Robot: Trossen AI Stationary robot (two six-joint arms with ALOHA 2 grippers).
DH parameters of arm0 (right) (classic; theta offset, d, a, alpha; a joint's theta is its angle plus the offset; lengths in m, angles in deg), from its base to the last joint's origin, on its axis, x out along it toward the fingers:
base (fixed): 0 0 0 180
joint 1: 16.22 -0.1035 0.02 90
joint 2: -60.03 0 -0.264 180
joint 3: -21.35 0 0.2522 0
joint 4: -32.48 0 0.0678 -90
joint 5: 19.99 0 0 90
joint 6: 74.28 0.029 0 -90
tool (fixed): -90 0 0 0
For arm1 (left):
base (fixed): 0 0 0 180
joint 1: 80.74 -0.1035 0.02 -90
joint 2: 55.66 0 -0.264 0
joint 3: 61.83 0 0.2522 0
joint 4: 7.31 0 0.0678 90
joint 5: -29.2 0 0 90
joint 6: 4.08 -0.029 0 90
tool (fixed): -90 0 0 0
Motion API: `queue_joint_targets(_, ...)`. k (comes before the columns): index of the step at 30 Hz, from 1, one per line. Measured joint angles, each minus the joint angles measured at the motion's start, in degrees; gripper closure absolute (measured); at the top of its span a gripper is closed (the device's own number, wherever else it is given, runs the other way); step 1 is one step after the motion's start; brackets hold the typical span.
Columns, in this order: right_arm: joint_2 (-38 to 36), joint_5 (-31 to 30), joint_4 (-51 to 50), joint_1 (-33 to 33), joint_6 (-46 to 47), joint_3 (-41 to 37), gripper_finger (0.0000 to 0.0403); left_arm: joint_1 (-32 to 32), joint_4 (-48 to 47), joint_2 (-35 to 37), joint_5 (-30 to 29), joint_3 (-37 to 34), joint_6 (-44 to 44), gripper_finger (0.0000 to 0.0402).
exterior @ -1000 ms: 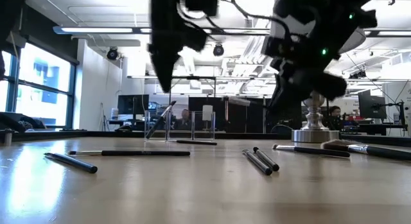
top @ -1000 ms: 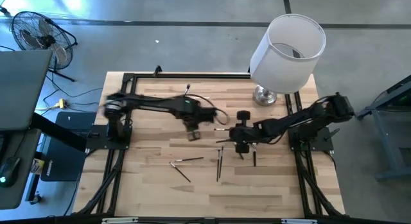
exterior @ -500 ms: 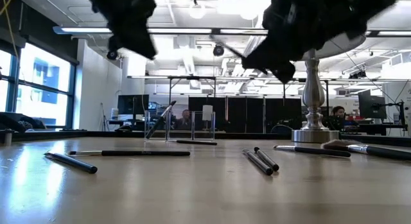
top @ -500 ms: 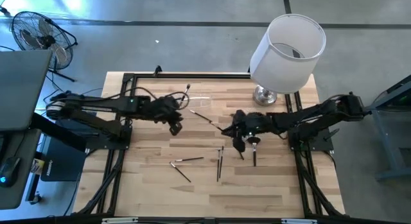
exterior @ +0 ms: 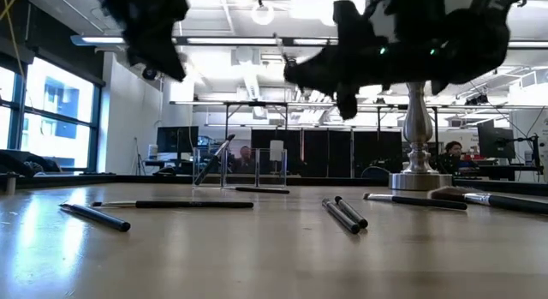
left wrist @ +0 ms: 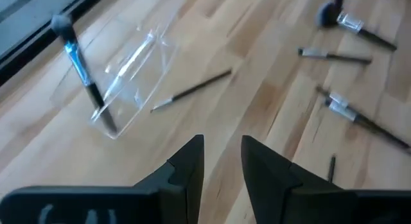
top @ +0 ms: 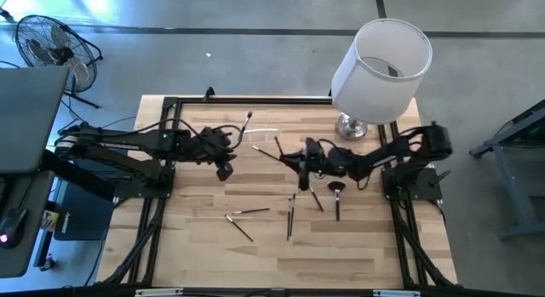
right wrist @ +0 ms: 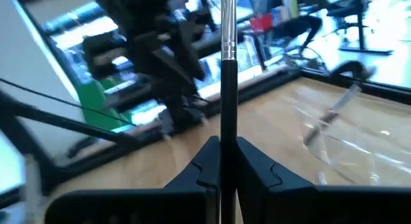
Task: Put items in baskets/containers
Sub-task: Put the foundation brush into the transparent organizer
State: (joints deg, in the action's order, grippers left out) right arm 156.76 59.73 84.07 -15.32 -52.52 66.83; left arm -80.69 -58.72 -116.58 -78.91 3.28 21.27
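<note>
The clear holder (top: 265, 135) stands at the table's far middle, with one brush (left wrist: 80, 63) leaning inside it, head above the rim. My right gripper (top: 300, 163), just right of the holder, is shut on a slim dark brush (right wrist: 226, 89). My left gripper (left wrist: 221, 156) is open and empty, hovering left of the holder (left wrist: 128, 76). Several brushes lie flat on the wood: one beside the holder (top: 266, 152), a pair at centre (top: 291, 216), two nearer left (top: 243, 219), and the fluffy-headed one (top: 337, 193). My right gripper pinches the brush's dark handle (right wrist: 226, 131) between its two fingers, below the silver ferrule (right wrist: 227, 34). The brush stands upright, crosswise to the fingers. It is lifted clear of the table.
A big white lampshade (top: 381, 71) on a metal base (top: 350, 127) stands at the far right corner. Black frame rails (top: 152, 220) run along the table's left and right sides. Bare wood lies toward the near edge (top: 281, 263).
My left gripper has drawn back from the middle of the table toward the left edge. My right gripper has risen from among the brushes and moved left and farther, toward the holder, carrying the brush.
</note>
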Motion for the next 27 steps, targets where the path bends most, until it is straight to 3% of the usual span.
queue_joint_targets(7,13.1,-0.3,13.3,5.5,-0.2,8.1,0.0384,0.0,-1.2,-0.1,-1.6,0.0,0.1,0.0302)
queue_joint_targets(13,20.6,-2.2,13.8,7.9,-3.0,13.6,0.0384,-0.9,-2.5,-0.2,-2.8,-0.1,0.7,0.0302)
queue_joint_targets(18,22.7,-4.5,14.1,10.6,-6.8,16.7,0.0384,-1.6,-3.6,-0.2,-2.3,-0.1,2.0,0.0302)
queue_joint_targets(27,23.3,-1.5,8.6,16.7,-8.8,18.1,0.0384,-2.7,-3.4,-0.2,-2.2,-0.1,1.7,0.0302)
